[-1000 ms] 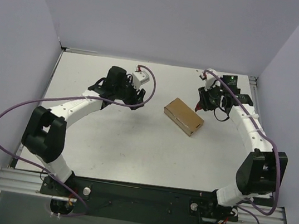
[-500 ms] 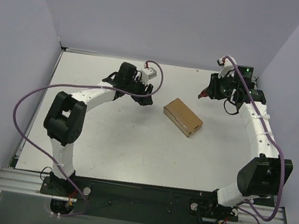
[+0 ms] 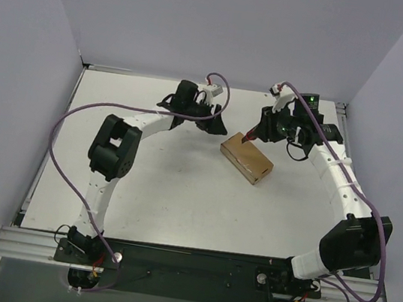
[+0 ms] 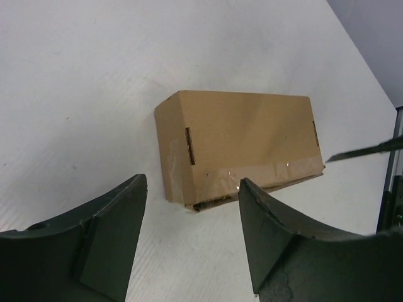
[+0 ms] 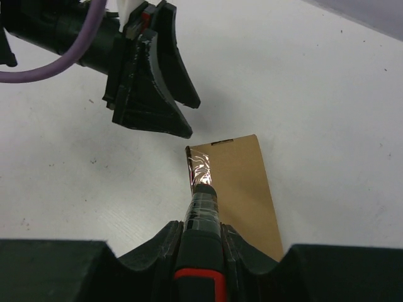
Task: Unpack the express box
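The express box (image 3: 246, 161) is a small brown carton lying closed in the middle of the table, with clear tape along one long seam (image 4: 252, 176). My left gripper (image 3: 215, 127) hovers just left of it, open and empty, and the box (image 4: 242, 141) lies a little beyond its fingertips. My right gripper (image 3: 265, 129) is shut on a red-and-black utility knife (image 5: 203, 251). The knife is held above the taped edge at the box's far end (image 5: 201, 167). Its thin blade (image 4: 365, 149) shows at the right in the left wrist view.
The white table (image 3: 151, 181) is walled in by pale purple panels on three sides. Purple cables loop off both arms. The left gripper (image 5: 192, 119) and the knife tip stand close together over the box's far end.
My left arm has swung right, bringing its open gripper up beside the box. My right arm drew back and then came left, bringing the knife above the box's far end.
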You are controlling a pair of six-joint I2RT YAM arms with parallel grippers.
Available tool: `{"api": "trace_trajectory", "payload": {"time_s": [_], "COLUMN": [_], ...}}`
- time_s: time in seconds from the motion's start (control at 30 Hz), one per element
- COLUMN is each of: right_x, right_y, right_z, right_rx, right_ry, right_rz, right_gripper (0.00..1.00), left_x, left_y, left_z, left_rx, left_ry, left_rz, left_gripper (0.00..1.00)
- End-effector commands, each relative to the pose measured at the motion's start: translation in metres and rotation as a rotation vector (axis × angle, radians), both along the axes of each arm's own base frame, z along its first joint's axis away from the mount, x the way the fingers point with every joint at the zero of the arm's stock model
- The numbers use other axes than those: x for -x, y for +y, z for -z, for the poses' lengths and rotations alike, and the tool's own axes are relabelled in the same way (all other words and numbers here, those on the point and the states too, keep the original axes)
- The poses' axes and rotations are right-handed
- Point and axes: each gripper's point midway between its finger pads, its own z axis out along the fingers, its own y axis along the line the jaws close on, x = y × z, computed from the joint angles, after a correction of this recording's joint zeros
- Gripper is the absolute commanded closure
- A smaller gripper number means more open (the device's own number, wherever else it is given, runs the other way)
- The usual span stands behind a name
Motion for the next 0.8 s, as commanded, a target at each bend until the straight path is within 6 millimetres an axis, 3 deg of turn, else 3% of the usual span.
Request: {"api": "trace_trajectory", "payload": {"time_s": [0.0, 0.13, 0.17, 0.4, 0.57, 0.77], "right_x": [0.011, 0.016, 0.019, 0.011, -0.005, -0.006], "right_y": [0.017, 0.027, 0.028, 0.041, 0.051, 0.069], "right_z": [-0.020, -0.018, -0.009, -0.002, -0.001, 0.014], "right_rx": [-0.012, -0.024, -0.014, 0.001, -0.015, -0.022], "right_ry": [-0.076, -0.113, -0.113, -0.192, -0.244, -0.277], "right_rz": [-0.078, -0.110, -0.124, -0.171, -0.159, -0.209], "right_gripper": [1.00, 1.00, 1.00, 1.00, 1.00, 1.00], "left_x": [-0.010, -0.012, -0.012, -0.010, -0.006, -0.005], "left_y": [-0.030, -0.039, -0.040, -0.032, -0.034, -0.028], "left_z": [-0.016, -0.002, 0.001, 0.039, 0.047, 0.055], "left_rx": [0.093, 0.080, 0.083, -0.012, -0.021, -0.026], "left_ry": [-0.008, 0.019, 0.040, 0.079, 0.100, 0.137], "left_rz": [0.007, 0.008, -0.001, -0.046, -0.051, -0.074], "left_gripper": [0.30, 0.31, 0.30, 0.30, 0.31, 0.31]}}
